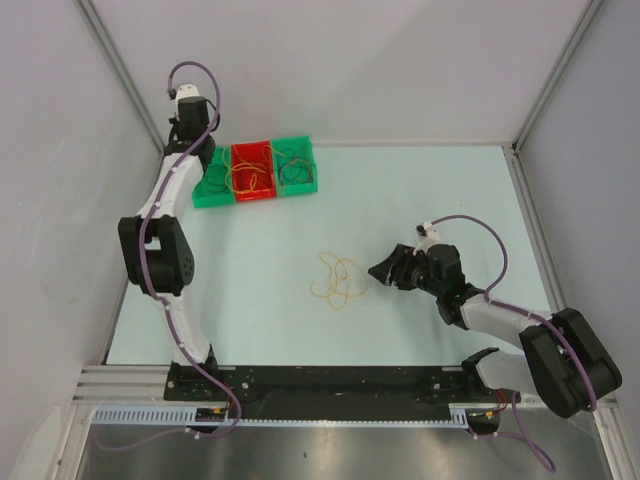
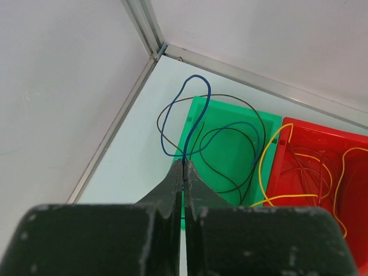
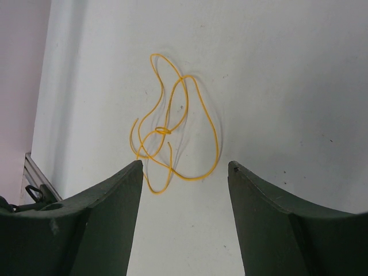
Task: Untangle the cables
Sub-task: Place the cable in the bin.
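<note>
In the left wrist view my left gripper (image 2: 184, 164) is shut on a thin blue cable (image 2: 198, 86). The cable rises from the fingertips in a loop above the left green bin (image 2: 230, 152), where a black cable (image 2: 255, 123) also curls. Yellow cables (image 2: 265, 150) lie in the red bin (image 2: 299, 129) beside it. A tangle of yellow-orange cables (image 1: 338, 280) lies on the table's middle and also appears in the right wrist view (image 3: 172, 126). My right gripper (image 1: 385, 270) stands open just right of the tangle, its jaws (image 3: 184, 167) wide apart with nothing between them.
Three bins stand in a row at the back left: green (image 1: 214, 202), red (image 1: 254, 197) and green (image 1: 298, 141), each holding looped cables. Aluminium frame posts and white walls close in the table's back and sides.
</note>
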`<act>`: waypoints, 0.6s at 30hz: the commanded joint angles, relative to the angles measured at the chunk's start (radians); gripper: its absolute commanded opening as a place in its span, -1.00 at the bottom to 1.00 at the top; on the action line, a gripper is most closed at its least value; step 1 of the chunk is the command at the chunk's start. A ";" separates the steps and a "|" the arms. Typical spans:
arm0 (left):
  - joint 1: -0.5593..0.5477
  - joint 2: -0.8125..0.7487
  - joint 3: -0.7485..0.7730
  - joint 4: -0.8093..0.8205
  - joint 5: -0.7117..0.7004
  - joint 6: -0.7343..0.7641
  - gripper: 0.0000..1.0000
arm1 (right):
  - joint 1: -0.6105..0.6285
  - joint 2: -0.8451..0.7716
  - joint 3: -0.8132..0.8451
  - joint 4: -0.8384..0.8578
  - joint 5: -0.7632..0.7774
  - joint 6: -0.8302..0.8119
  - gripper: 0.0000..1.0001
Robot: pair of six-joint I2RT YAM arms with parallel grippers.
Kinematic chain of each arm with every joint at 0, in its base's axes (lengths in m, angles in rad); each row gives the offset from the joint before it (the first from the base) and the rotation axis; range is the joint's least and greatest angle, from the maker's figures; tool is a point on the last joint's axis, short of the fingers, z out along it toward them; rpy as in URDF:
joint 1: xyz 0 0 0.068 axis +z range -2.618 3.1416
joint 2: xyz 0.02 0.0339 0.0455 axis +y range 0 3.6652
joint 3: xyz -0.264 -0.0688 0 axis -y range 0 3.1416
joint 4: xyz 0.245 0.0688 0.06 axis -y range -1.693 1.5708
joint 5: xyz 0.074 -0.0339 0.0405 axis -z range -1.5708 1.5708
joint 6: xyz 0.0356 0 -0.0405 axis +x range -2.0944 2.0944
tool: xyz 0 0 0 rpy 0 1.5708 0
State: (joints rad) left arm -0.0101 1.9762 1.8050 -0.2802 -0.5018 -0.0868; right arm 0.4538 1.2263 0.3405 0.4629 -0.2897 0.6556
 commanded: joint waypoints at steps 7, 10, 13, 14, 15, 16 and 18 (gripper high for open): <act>0.007 0.001 0.057 0.016 0.048 -0.036 0.27 | -0.009 0.010 0.018 0.034 -0.011 0.004 0.30; 0.007 -0.020 0.045 0.022 0.063 -0.050 0.69 | -0.009 0.012 0.018 0.033 -0.011 0.006 0.30; 0.007 -0.053 0.051 0.016 0.069 -0.059 0.81 | -0.010 0.009 0.020 0.031 -0.012 0.006 0.31; 0.007 -0.062 0.057 0.001 0.075 -0.059 0.83 | -0.010 0.009 0.020 0.031 -0.011 0.006 0.30; 0.004 -0.075 0.066 -0.010 0.078 -0.060 0.86 | -0.010 0.010 0.020 0.033 -0.011 0.004 0.30; 0.001 -0.085 0.086 -0.023 0.078 -0.060 0.88 | -0.010 0.009 0.020 0.031 -0.011 0.007 0.30; -0.016 -0.099 0.112 -0.071 0.086 -0.054 0.93 | -0.009 0.009 0.018 0.031 -0.012 0.004 0.29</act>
State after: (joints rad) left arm -0.0105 1.9766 1.8275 -0.3035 -0.4385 -0.1318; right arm 0.4477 1.2346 0.3405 0.4625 -0.2970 0.6556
